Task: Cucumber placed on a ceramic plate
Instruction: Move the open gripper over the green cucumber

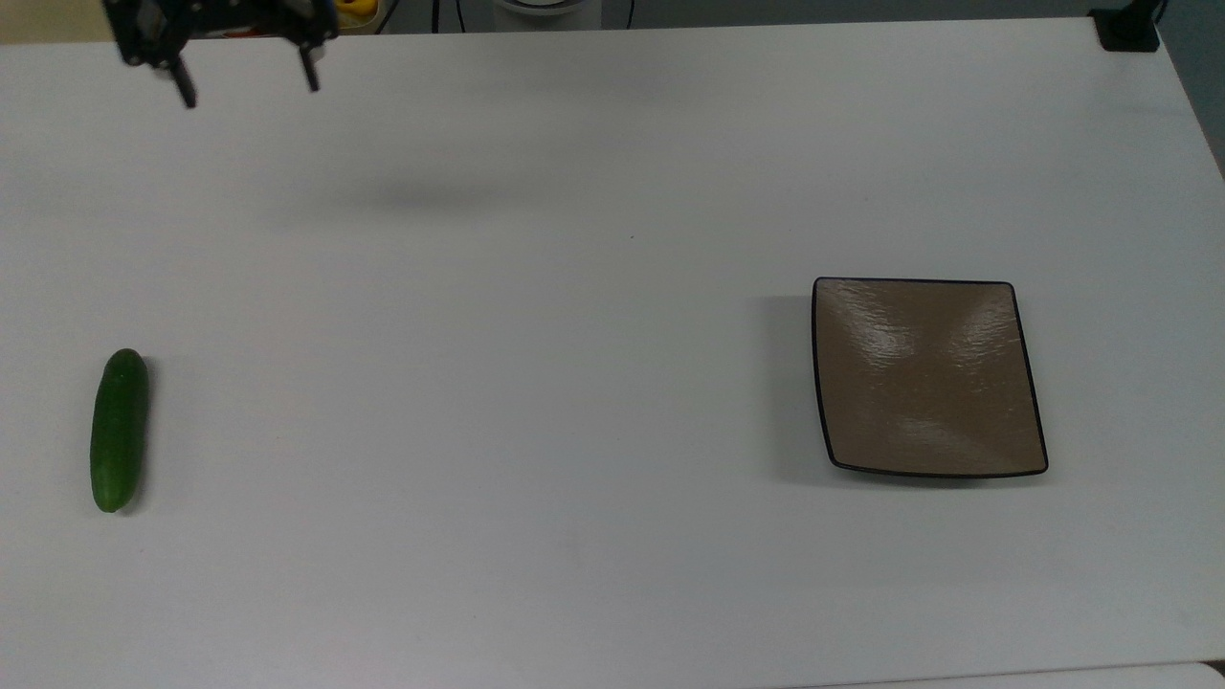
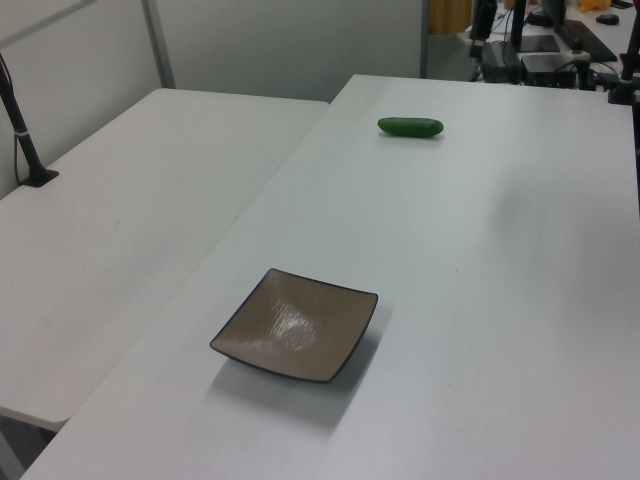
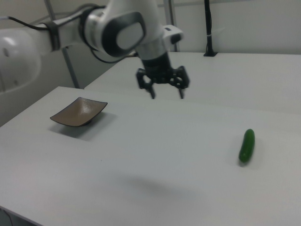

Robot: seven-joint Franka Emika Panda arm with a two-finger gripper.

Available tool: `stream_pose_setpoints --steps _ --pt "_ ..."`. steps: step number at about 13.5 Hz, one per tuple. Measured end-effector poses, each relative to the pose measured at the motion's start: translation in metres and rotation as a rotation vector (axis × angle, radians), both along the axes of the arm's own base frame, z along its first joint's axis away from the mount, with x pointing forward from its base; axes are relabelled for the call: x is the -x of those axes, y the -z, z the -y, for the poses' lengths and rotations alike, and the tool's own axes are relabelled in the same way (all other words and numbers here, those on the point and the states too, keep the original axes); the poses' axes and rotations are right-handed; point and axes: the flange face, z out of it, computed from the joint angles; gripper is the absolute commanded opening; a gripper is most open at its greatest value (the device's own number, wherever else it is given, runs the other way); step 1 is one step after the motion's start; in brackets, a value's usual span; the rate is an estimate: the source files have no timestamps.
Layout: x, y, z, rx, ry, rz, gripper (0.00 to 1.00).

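The dark green cucumber (image 1: 119, 430) lies on the white table near the top view's left edge; it also shows far back in the left view (image 2: 410, 126) and at the right view's right (image 3: 247, 145). The square brown ceramic plate (image 1: 926, 375) sits bare at the top view's right, near the front of the left view (image 2: 296, 325) and at the right view's left (image 3: 79, 111). My gripper (image 1: 247, 88) hangs open and empty above the table's far left corner in the top view, well apart from the cucumber; the right view shows it (image 3: 167, 93) high in the air.
A second white table (image 2: 120, 210) adjoins at the left view's left, with a black clamp post (image 2: 25, 140) on it. A bin of colourful items (image 1: 356, 10) sits beyond the table's far edge in the top view. Another black clamp (image 1: 1127, 27) grips the far right corner.
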Motion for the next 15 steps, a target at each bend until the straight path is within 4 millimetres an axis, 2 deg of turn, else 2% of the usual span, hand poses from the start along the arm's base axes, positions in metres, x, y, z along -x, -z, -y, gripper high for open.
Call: stream_pose_setpoints --steps 4,9,12,15 --pt "-0.029 0.029 0.038 0.018 0.061 0.126 1.0" --pt "-0.054 0.073 0.081 0.021 0.141 0.246 1.0" --pt "-0.067 0.105 0.098 0.032 0.165 0.269 1.0" --pt "-0.081 0.133 0.106 0.021 0.185 0.256 1.0"
